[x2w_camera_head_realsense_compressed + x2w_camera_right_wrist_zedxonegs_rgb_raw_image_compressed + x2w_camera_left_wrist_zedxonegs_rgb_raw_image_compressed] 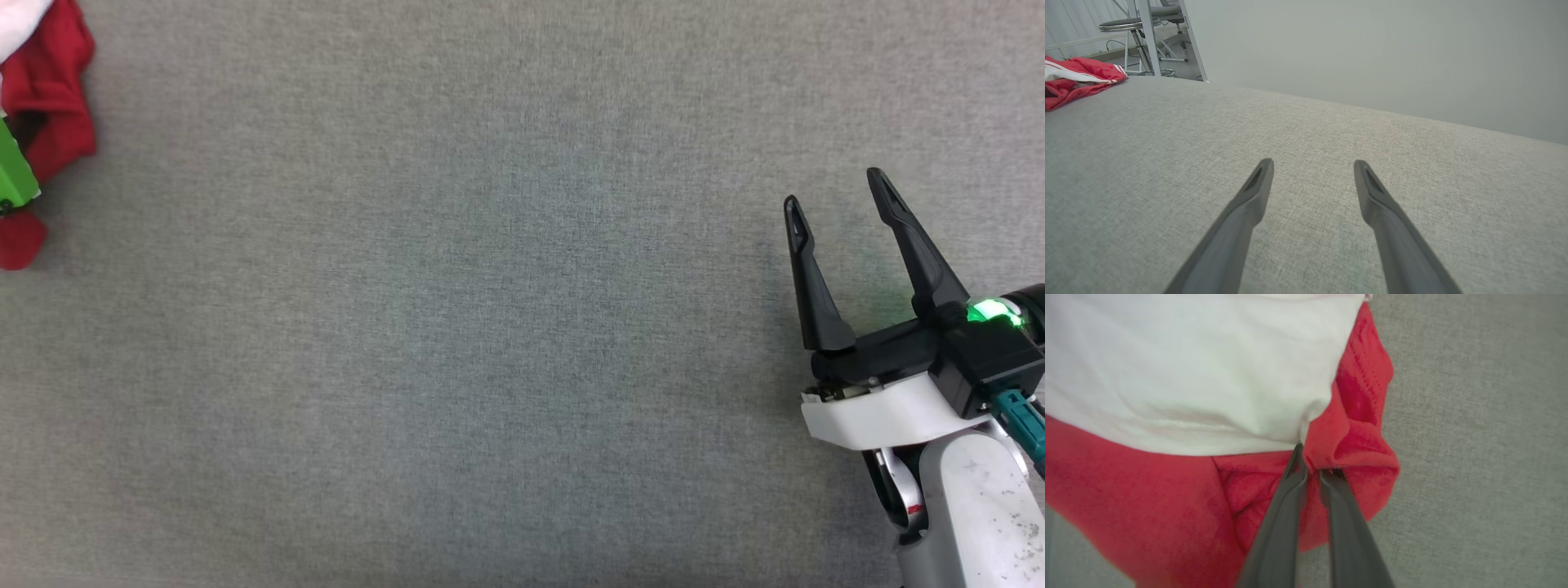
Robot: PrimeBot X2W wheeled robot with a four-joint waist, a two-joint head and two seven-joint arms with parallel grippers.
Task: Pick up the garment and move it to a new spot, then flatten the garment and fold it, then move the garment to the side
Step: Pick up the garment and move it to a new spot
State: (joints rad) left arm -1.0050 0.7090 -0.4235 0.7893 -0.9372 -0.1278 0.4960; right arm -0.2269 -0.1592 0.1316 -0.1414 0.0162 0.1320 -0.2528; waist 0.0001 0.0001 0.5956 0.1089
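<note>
Soft, even, bright light; shadows on the grey worktop [490, 327] are faint. A green lamp [992, 313] tints the worktop beside it. In the left wrist view the fingers [1278, 522] and red shirt [1147, 506] look blurred.

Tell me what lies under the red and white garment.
The garment lies bunched on the grey fabric surface, which shows beside it. White cloth overlaps the red. Anything beneath the folds is covered and cannot be seen.

Grey cloth tabletop [490, 327], stool [1122, 24] beyond
</note>
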